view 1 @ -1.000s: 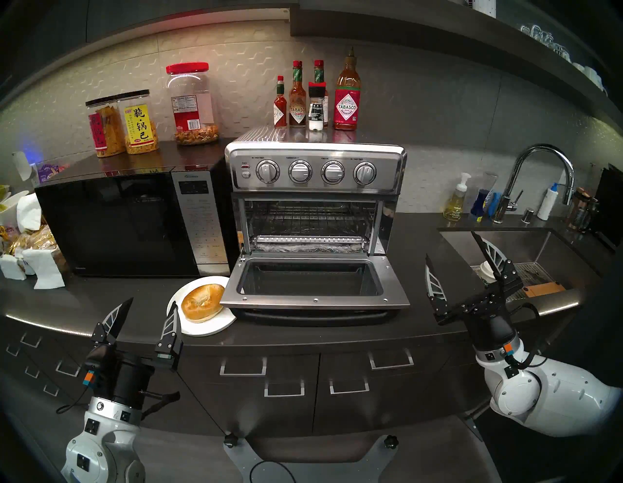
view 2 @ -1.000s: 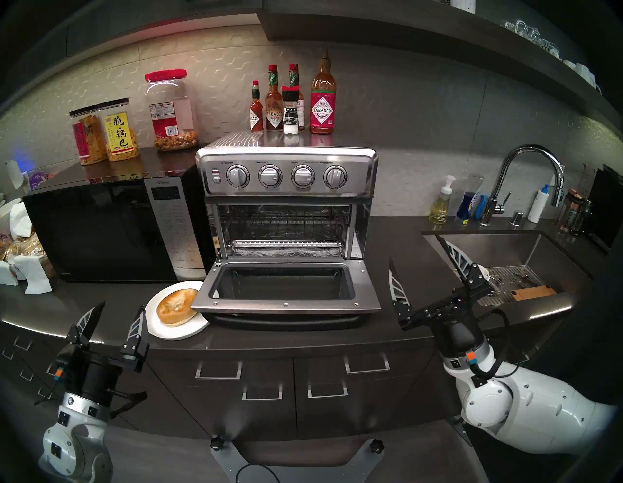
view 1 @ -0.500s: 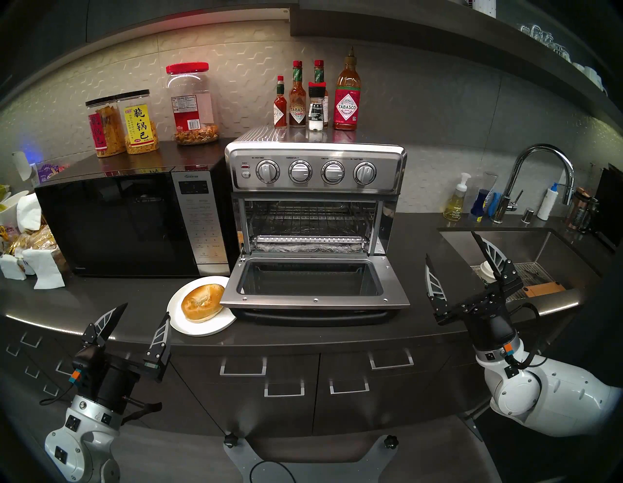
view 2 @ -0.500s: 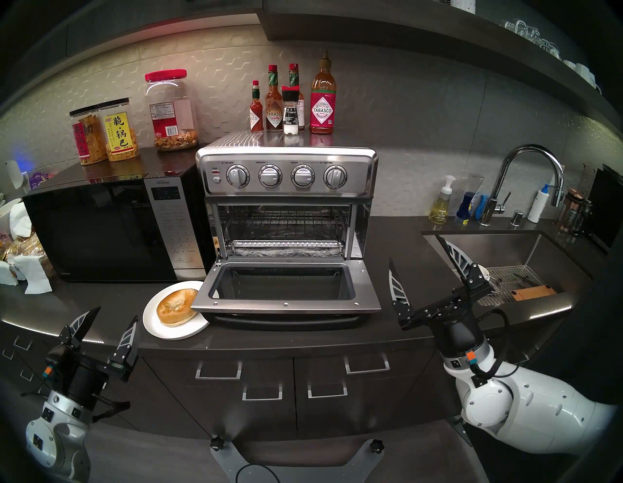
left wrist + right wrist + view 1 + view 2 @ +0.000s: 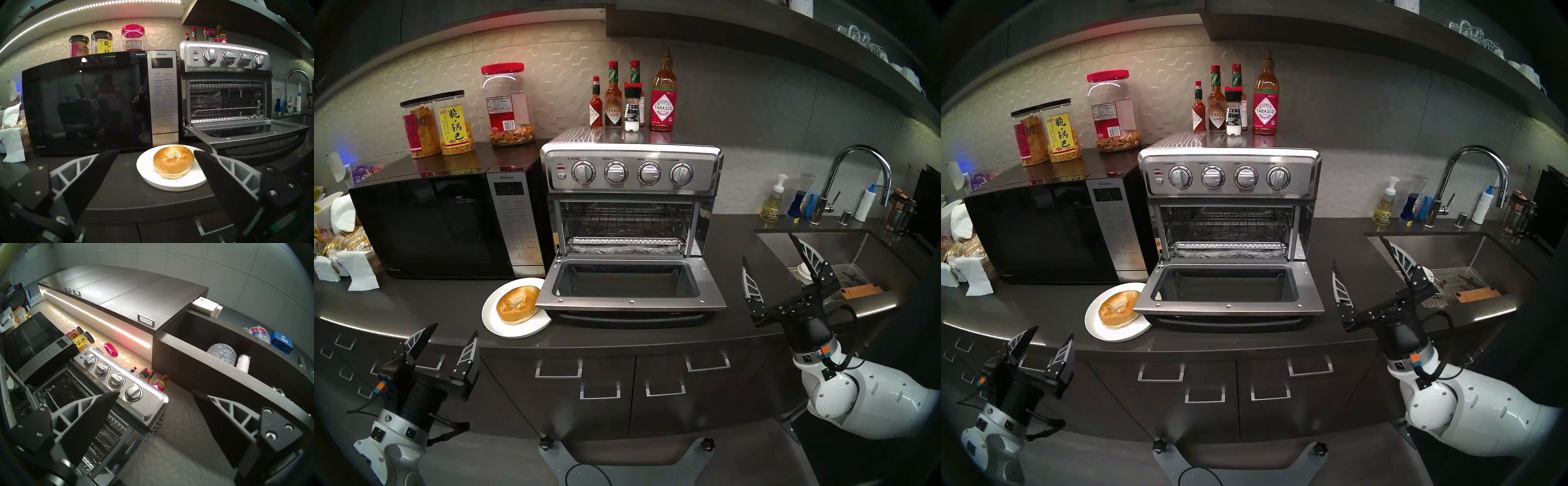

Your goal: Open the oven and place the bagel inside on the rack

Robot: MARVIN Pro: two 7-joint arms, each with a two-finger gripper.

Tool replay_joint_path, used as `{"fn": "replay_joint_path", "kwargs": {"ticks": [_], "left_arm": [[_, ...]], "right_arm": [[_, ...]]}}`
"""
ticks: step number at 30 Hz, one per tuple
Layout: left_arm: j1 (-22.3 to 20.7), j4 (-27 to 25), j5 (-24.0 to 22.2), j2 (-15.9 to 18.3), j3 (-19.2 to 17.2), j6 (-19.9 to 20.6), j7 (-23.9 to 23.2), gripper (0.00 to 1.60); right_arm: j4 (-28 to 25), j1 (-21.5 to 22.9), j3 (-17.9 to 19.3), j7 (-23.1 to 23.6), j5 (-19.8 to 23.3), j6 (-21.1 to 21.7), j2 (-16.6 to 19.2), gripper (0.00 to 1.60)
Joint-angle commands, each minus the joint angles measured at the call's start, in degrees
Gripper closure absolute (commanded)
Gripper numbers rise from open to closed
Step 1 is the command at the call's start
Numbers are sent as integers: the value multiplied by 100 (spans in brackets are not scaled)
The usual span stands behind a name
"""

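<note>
Oven: boxy stainless steel toaster oven (image 5: 631, 176) with four round knobs is sitting on the dark matte counter (image 5: 738, 325), its glass-windowed door (image 5: 631, 285) lying dropped open flat toward the robot.
Rack: thin silver wire grid rack (image 5: 626, 220) is spanning the cavity, empty; crinkled foil-covered tray (image 5: 626, 250) is lying below it.
Bagel: round glossy golden-brown bagel (image 5: 517, 304) is resting on the round white plate (image 5: 504, 327), just left of the door's front corner, which is overlapping the plate's right edge.
Left wrist view: is showing the bagel (image 5: 173, 162) side-on with its paler underside, the rack (image 5: 224, 110) edge-on, and the keypad of the wide black-fronted microwave (image 5: 85, 105); head views are giving these only from above.
Right wrist view: tilted, is looking up past the knobs at the upper cabinets and a shelf of stacked plates, hidden from the head cameras; no bagel in it.
Left hand: left hand (image 5: 451, 334) is hanging released, black wedge fingers spread wide, empty, at the counter's front edge left of the plate, touching nothing.
Right hand: right hand (image 5: 770, 249) is standing released and empty, angled upward, between the oven door and the steel sink (image 5: 843, 244).
Change: left hand is sitting lower and further left in the head views than a second ago, when its right fingertip overlapped the plate rim; now clear of it. Right hand, bagel, door unchanged.
</note>
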Motion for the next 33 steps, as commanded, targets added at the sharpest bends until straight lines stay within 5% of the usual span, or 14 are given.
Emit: {"fn": "replay_joint_path", "kwargs": {"ticks": [1, 21, 33], "left_arm": [[71, -272, -256, 152, -348, 36, -192, 0], [816, -261, 66, 751, -1767, 1008, -1291, 0], [613, -17, 289, 1202, -2037, 1541, -1538, 0]], "right_arm": [[-72, 32, 40, -29, 3, -1, -4, 0], [-73, 33, 39, -30, 3, 0, -3, 0], [-74, 32, 39, -31, 3, 1, -3, 0]]}}
